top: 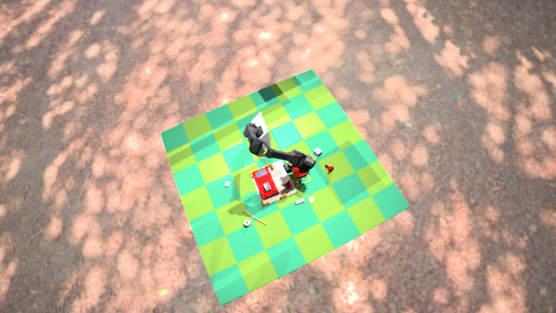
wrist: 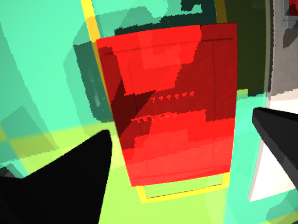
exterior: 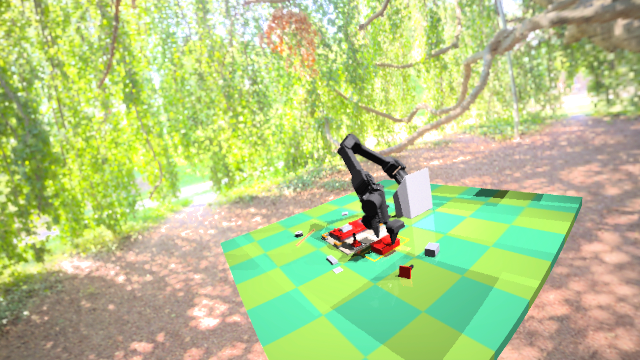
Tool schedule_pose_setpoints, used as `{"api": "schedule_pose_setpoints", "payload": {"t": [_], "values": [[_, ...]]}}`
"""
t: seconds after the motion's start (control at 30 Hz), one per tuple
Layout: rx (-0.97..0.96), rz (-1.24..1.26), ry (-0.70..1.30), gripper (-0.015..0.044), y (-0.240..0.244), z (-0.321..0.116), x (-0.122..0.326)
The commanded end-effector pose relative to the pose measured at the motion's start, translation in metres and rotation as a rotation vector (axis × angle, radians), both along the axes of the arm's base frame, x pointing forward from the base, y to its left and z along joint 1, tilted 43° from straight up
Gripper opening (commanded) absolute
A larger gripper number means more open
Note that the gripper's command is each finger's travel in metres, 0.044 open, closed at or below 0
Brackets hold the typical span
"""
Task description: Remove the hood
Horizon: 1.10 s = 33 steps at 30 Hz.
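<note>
The red hood (top: 298, 172) (exterior: 385, 245) (wrist: 175, 107) lies flat over the yellow outline of the marked area (top: 309, 178) (wrist: 186, 193). In the wrist view it covers much of the outline, and a strip shows past its near edge. Whether it rests fully on the table is hard to tell. My gripper (exterior: 385, 239) (wrist: 184, 125) is open around the hood, with a visible gap between each finger and its sides. The toy car (top: 265, 182) (exterior: 349, 231), white with a red rear, stands right beside the hood; its pale edge shows behind the right finger in the wrist view.
A grey block (top: 317, 151) (exterior: 432, 249) and a small red part (top: 330, 169) (exterior: 405, 271) lie beyond the hood. Small pale blocks (top: 300, 202) (top: 311, 200), a thin stick (top: 254, 218) and a wheel (top: 247, 221) lie around the car. A white panel (exterior: 420, 194) stands by the arm base.
</note>
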<state>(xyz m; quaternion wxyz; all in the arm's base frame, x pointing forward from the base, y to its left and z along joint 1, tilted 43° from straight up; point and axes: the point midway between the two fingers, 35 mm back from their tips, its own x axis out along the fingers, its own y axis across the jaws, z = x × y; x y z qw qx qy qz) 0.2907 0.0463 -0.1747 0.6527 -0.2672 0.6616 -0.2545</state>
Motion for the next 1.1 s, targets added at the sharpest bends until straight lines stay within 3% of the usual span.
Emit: {"api": "schedule_pose_setpoints", "payload": {"t": [0.0,0.1,1.07], "values": [[0.014,0.009,-0.023,0.0440,0.031,0.026,0.007],[0.010,0.008,-0.022,0.0440,0.045,0.042,0.005],[0.010,0.008,-0.022,0.0440,0.045,0.042,0.005]]}}
